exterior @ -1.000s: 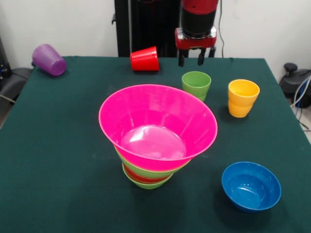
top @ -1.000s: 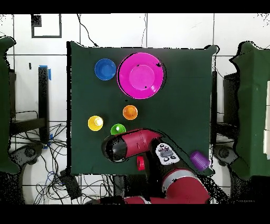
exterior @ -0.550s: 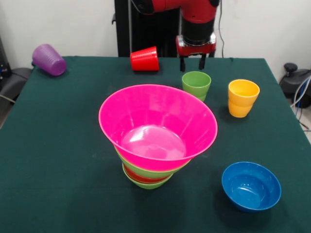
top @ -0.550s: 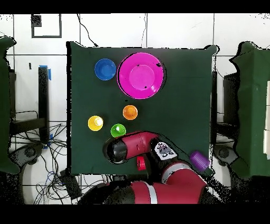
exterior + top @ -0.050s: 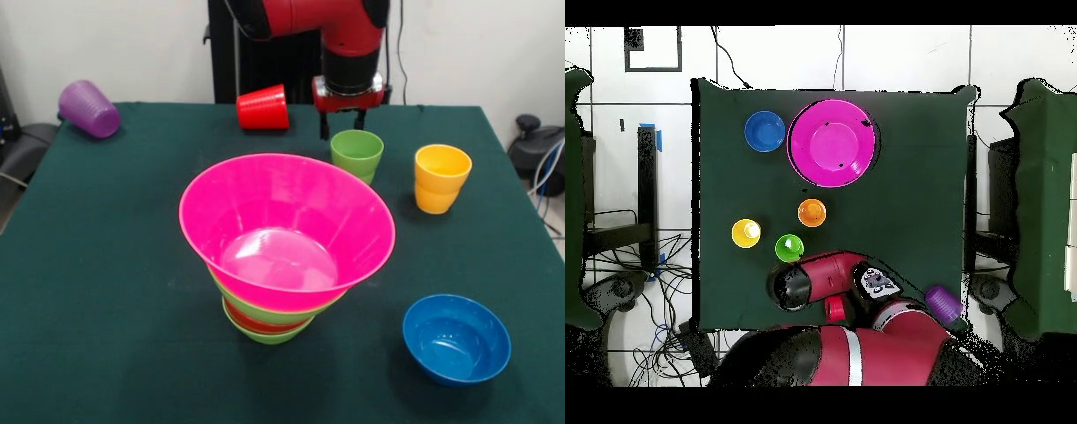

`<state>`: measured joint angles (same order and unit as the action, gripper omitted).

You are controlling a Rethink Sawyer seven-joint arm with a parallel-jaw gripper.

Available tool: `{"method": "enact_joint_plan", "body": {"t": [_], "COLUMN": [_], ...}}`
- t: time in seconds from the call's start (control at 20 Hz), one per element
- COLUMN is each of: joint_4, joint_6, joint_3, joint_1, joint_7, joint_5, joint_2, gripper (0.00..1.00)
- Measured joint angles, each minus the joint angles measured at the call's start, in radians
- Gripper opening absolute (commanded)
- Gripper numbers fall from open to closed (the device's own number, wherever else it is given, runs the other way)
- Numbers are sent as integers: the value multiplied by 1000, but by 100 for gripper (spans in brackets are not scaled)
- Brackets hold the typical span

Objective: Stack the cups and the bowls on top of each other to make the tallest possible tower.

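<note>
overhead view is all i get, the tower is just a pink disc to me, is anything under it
Observer: Yes. In the front view the pink bowl sits on a large green bowl, a red-orange bowl and a small green bowl.
Operator: arm hides the gripper, is it holding anything
Observer: No. The gripper hangs open and empty, just behind the light green cup.
Operator: red cup upright?
Observer: No, the red cup lies on its side.
</note>
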<state>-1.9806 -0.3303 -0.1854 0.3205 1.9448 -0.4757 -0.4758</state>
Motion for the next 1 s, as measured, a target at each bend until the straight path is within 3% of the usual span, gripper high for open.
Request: {"method": "enact_joint_plan", "body": {"t": [1.0], "joint_4": [20], "joint_6": [34], "joint_3": [46], "joint_1": [-1], "joint_7": [0], "joint_5": [-52], "joint_2": [36], "gripper": [100]}}
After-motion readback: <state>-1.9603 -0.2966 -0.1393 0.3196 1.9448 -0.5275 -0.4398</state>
